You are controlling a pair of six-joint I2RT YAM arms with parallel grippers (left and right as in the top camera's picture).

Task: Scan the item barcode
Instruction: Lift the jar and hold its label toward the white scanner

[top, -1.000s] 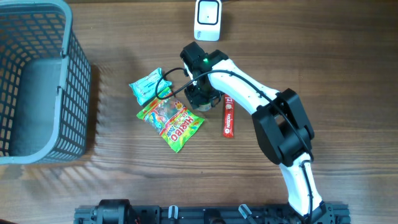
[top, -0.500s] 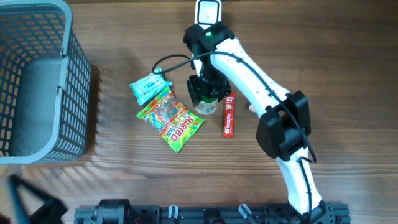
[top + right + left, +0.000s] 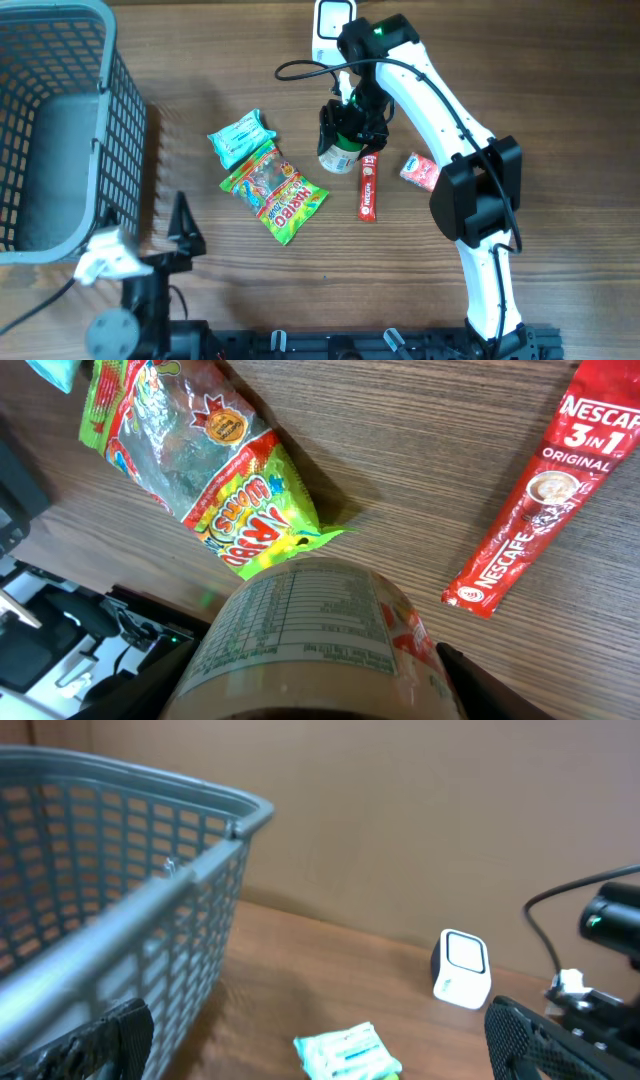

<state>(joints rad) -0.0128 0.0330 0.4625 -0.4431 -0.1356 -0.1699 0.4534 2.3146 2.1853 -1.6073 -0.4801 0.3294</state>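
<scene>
The right gripper is closed around a small round tub with a pale printed label, which is held clear of the brown wooden table. The tub hangs just in front of the white box-shaped scanner at the far edge. In the right wrist view only a table of small print is seen on the label. The barcode itself cannot be found there.

The step in hand is judged to be the presenting of the tub to the scanner. It would be done well if the tub were turned about its own axis until the barcode faces the scanner's window, then held steady and square to it. The grip should be kept firm, since a rounded wall may slip. The black cable looped beside the scanner should be kept out of the way.

Below the tub lie a green and yellow gummy bag, a red coffee stick and a teal packet. A small red and white sachet lies further right.

The left gripper is spread wide and empty, near the grey mesh basket.
</scene>
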